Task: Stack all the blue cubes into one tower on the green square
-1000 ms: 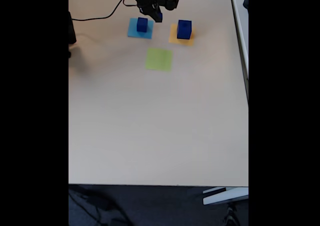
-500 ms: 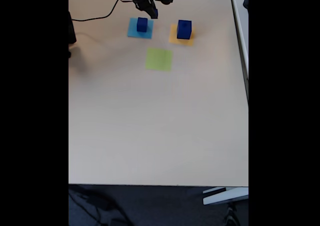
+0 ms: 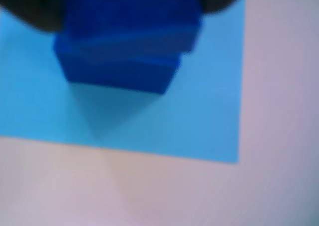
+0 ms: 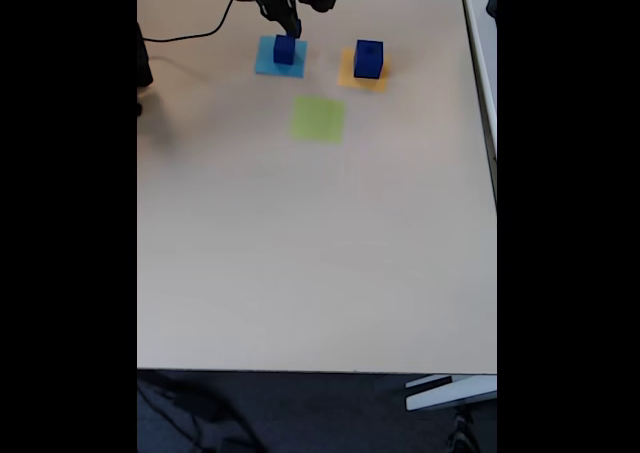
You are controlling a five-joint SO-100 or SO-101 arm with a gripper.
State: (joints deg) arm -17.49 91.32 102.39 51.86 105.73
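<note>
Pale beige surface [image 4: 300,253]: black tool [image 4: 292,31], closed on another blue cube, could knock the small dark-blue cube [image 4: 285,50] off its flat light-blue square [image 4: 266,65].

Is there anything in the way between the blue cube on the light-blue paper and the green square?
Nothing visible. In the fixed view, bare table lies between the blue cube on the light-blue square and the green square. Another cube sits off to the right on the orange square.

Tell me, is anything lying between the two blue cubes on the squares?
No. In the fixed view, the left cube and the right cube are parted by bare table alone; the green square lies nearer the camera.
</note>
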